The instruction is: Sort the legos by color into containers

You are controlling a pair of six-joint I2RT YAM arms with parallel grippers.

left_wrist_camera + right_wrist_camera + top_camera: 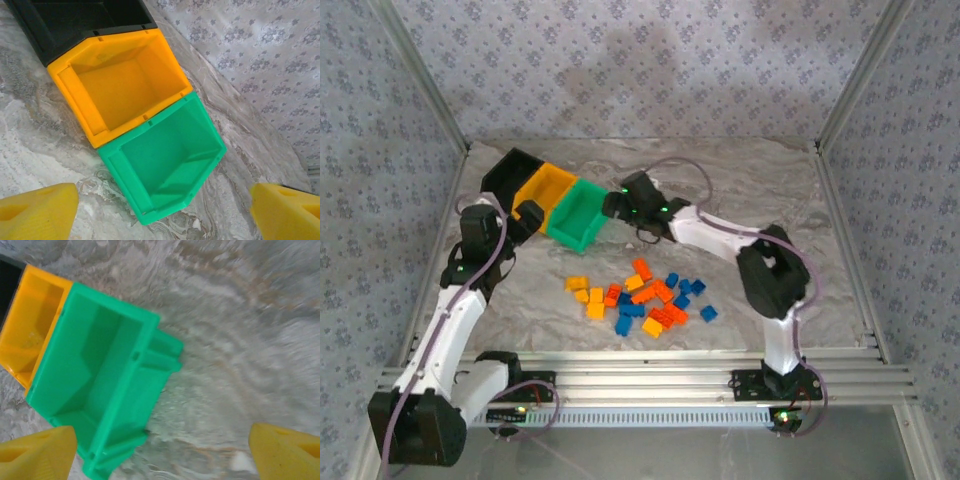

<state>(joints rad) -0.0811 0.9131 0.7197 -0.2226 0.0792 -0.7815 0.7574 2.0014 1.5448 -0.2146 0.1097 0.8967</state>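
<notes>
The black bin (510,172) and the yellow-orange bin (546,190) join the green bin (572,237) on its left. The left gripper (527,216) hovers at its near-left, spread wide, empty. The right gripper (615,205), just right of it, gapes empty. The legos (642,300) lie scattered on the table in front of the green bin.

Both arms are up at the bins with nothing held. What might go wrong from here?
1. The left gripper and right gripper sit close by the bin row, open and empty. Heading for the pile, either could nudge the green bin or meet the other arm.
2. The legos lie in a tight mixed pile, so a pinch may drag along a neighbour of another colour.
</notes>
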